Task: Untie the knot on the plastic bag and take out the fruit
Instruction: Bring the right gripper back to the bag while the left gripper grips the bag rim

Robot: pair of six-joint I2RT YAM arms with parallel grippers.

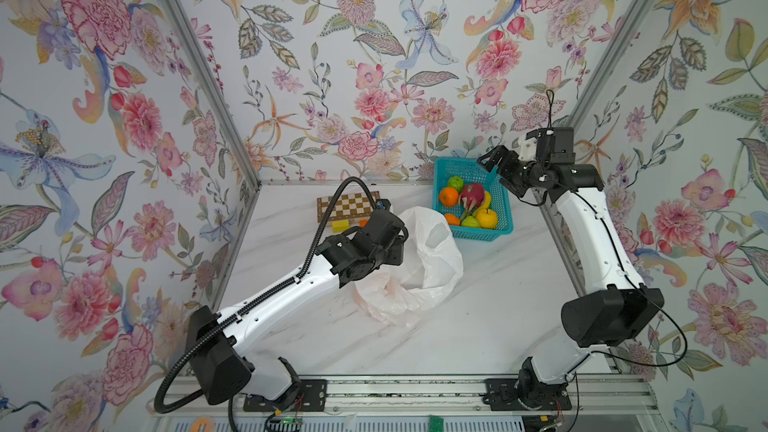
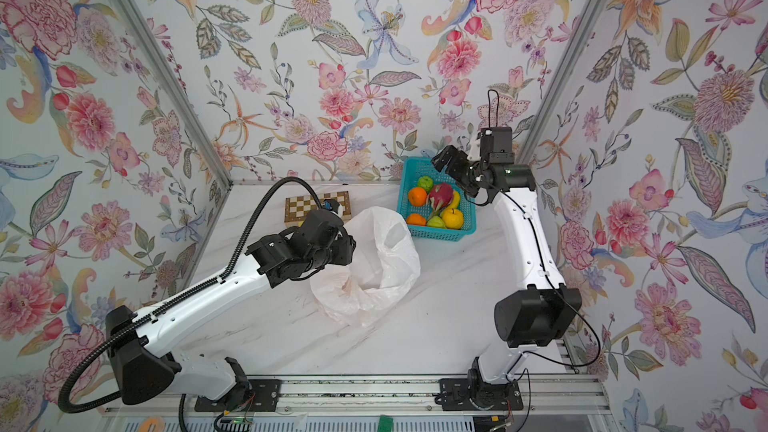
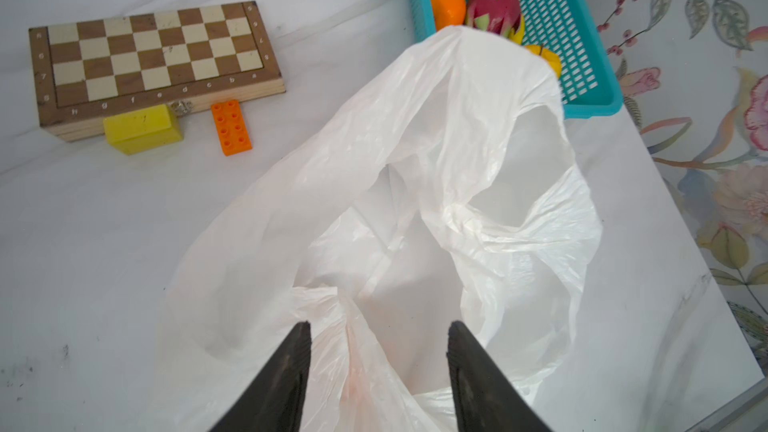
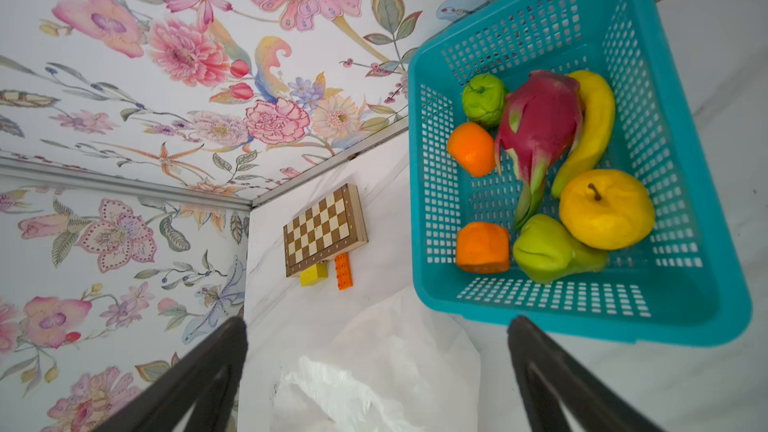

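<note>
the plastic bag (image 1: 424,268) lay slumped in the middle of the marble surface (image 1: 457,334), its mouth gaping wide and its thin white film crumpled into soft folds, faintly pink at the near edge. in both top views it sat just beside the teal basket (image 1: 505,209), on the left of it, and the bag (image 2: 382,259) was the larger of the two.

the left pincer (image 3: 379,326) was well above the bag (image 3: 436,139). its two dark fingers stood moderately apart with a fold of film running up between them; no pinch on the plastic showed.

the fruit (image 4: 540,168) was all in the basket (image 4: 582,326), at the back right of the surface: a magenta dragon fruit (image 4: 540,118) lying across the middle, two oranges (image 4: 471,149) along one wall, a yellow apple (image 4: 606,209), and two green fruits (image 4: 484,99), one by the far corner and one touching the apple. a banana (image 4: 594,126) curved against the dragon fruit.

the right pincer (image 4: 378,320) hovered above the basket's back corner, fingers spread wide and holding nothing; in a top view the right pincer (image 1: 488,160) sat clear of the fruit.

a folded chessboard (image 3: 153,64) lay at the back of the surface, with a yellow block (image 3: 141,130) touching its near edge and an orange block (image 3: 231,128) just beside that.
</note>
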